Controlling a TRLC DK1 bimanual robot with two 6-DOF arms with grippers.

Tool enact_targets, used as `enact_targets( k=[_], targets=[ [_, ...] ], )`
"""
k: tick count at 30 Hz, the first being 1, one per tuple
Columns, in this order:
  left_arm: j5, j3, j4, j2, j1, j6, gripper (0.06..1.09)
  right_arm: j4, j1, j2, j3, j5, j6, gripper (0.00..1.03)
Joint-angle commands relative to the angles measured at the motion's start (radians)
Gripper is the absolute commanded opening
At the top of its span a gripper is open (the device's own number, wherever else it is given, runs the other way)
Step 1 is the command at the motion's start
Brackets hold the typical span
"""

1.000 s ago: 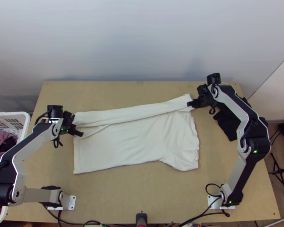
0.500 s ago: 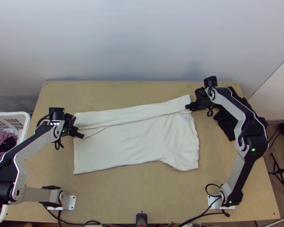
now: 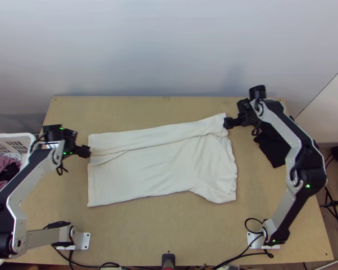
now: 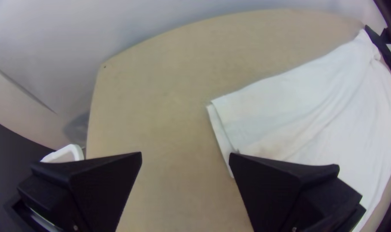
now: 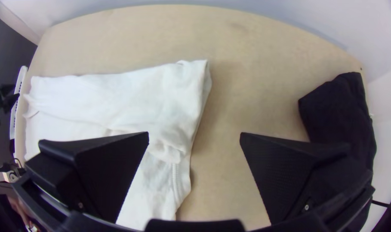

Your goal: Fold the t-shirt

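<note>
Clearly, the biggest thing is one wooden surface [image 3: 169, 225], whose near left part is hidden by the left arm [image 3: 36, 173], itself cut off at the edge of the top view; with the right arm [image 3: 293, 135], this makes two arms. Next in size comes one white t-shirt [image 3: 160, 166], lying in the middle of the surface. Its far side is folded over in one long strip [image 3: 160, 135], which covers what is under it. The long axis goes from left to right, slightly rising to the far right; the sleeve end points toward the right arm's side and the hem toward the left arm's side. One white basket [image 3: 15, 136] is at the left, cut off by the view, with clothes [image 3: 0, 168] inside which I cannot count. One black cloth [image 3: 275, 148] lies bunched at the far right, partly covered by the right arm. Smallest are two end effectors. The left end effector [image 3: 84, 151] is released, its fingers wide apart, at the hem end of the strip; the right end effector [image 3: 228, 123] is also released, at the strip's other end. Whether they touch the fabric, I cannot tell.
</note>
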Motion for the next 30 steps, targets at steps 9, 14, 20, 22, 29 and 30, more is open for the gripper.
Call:
enact_targets(
  k=[9,14,20,22,29,30],
  targets=[
    [0.098,-0.038,-0.494,-0.327,-0.123,0.114,1.03,-0.192,-0.030,-0.292,-0.229,0.000,-0.082,0.99],
    [0.098,-0.134,-0.612,-0.473,-0.223,0.127,1.03,-0.194,-0.033,-0.425,-0.339,0.000,-0.085,0.98],
    [0.087,-0.139,-0.716,-0.493,-0.321,0.249,1.03,-0.194,-0.010,-0.442,-0.398,0.000,-0.058,0.98],
    [0.075,-0.140,-0.727,-0.490,-0.323,0.299,1.03,-0.194,0.002,-0.444,-0.416,0.000,-0.052,0.98],
    [0.037,-0.186,-0.728,-0.483,-0.329,0.434,1.03,-0.194,0.014,-0.432,-0.439,-0.003,-0.019,0.94],
    [0.037,-0.186,-0.733,-0.479,-0.340,0.440,1.03,-0.194,0.014,-0.430,-0.445,-0.011,-0.016,0.92]
  ],
)
